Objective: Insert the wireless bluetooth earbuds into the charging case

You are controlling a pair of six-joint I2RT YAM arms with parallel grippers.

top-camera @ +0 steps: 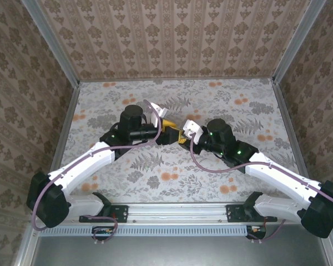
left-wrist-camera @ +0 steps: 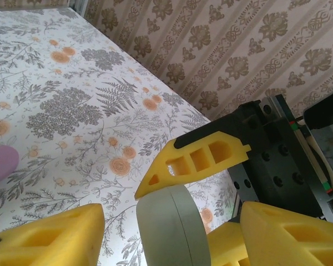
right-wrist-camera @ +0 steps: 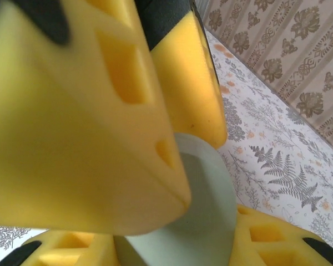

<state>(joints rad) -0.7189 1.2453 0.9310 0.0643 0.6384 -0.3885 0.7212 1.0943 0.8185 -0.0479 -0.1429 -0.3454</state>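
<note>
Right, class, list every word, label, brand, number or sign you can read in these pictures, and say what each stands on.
None: no readable text in any view.
The grey charging case looks plain, the yellow fingers carry no marking, and the table cover has only flowers and ferns.

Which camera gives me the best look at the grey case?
The left wrist view. The grey case is in focus there, and its rounded outline and rim are easy to read. The right wrist view has it very close and blurred, with only part of its side visible.
</note>
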